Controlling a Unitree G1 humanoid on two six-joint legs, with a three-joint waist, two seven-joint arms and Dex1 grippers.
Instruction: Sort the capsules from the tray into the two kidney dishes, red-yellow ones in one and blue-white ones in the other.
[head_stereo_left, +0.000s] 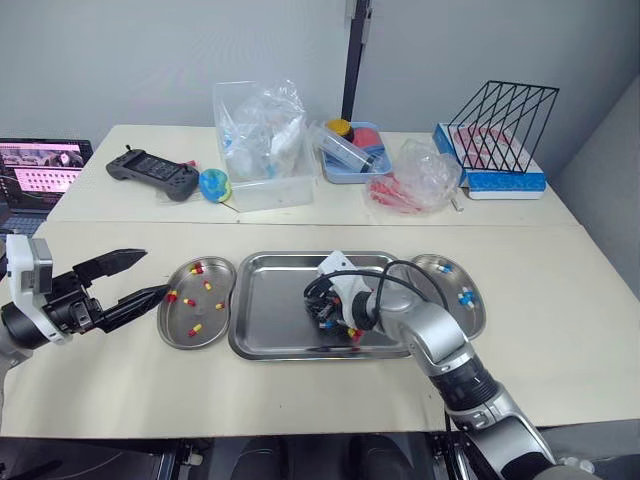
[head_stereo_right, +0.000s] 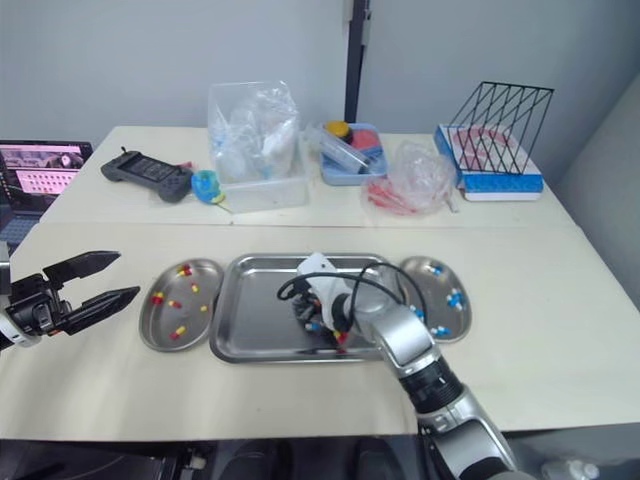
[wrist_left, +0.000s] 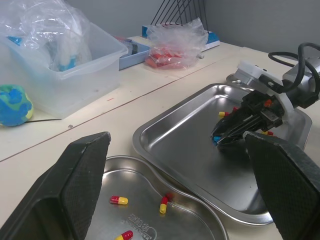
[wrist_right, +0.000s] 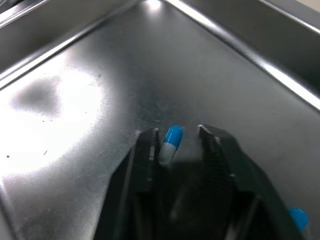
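Observation:
My right gripper (head_stereo_left: 322, 318) is down inside the steel tray (head_stereo_left: 270, 315), open, its fingertips on either side of a blue-white capsule (wrist_right: 171, 142) lying on the tray floor. The capsule leans against one finger (wrist_right: 150, 150); a gap shows on its other side. Another blue capsule (wrist_right: 298, 217) and a red-yellow capsule (head_stereo_left: 352, 333) lie close by in the tray. The left kidney dish (head_stereo_left: 178, 328) holds several red-yellow capsules (head_stereo_left: 197, 268). The right kidney dish (head_stereo_left: 472, 322) holds blue-white capsules (head_stereo_left: 465, 296). My left gripper (head_stereo_left: 153, 273) hangs open just left of the left dish, holding nothing.
Along the back stand a clear plastic bin of bags (head_stereo_left: 262, 150), a blue-green ball (head_stereo_left: 214, 185), a black controller (head_stereo_left: 152, 172), a blue box (head_stereo_left: 352, 152), a bag of red items (head_stereo_left: 415, 180) and a wire rack (head_stereo_left: 500, 130). A laptop (head_stereo_left: 40, 170) sits far left.

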